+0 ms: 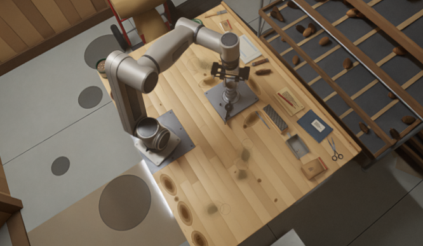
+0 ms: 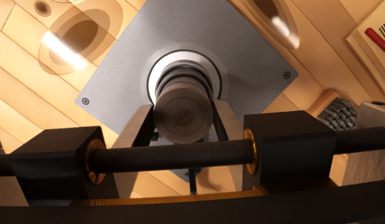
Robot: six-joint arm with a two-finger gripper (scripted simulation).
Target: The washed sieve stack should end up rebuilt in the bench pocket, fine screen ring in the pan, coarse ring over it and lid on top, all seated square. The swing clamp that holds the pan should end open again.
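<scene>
On the grey steel plate in the middle of the bench, the sieve stack stands in the round pocket, ring upon ring. My gripper is straight above it and is closed on the lid, a round grey disc at the top of the stack. Whether the lid rests on the ring below or hangs just over it I cannot tell. The dark swing clamp lies at the plate's near corner, its arm pointing away from the stack.
A wire brush lies close to the right of the plate, with a booklet, a blue notebook, a small metal tray and scissors beyond. Drying racks flank the bench's right edge.
</scene>
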